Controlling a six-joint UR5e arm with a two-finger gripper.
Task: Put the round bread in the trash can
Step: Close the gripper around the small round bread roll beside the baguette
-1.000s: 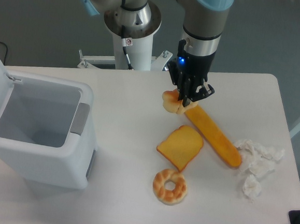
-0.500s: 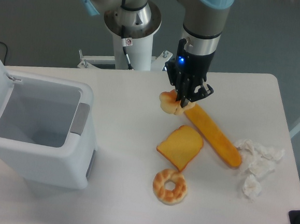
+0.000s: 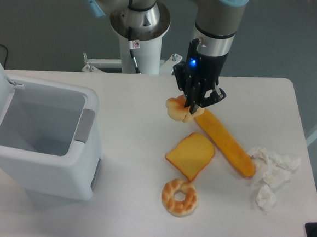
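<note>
Now the end effector (image 3: 193, 106) is clamped on the round bread (image 3: 176, 109).

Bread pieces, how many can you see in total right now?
4: the round bread in the tool, the long loaf beside it, the toast slice mid-table, the ring bread nearest the camera. None looks hidden.

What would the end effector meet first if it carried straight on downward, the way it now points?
The end effector already grips the round bread; straight below lies the white table, probably first. The long loaf is close, depth unclear.
</note>
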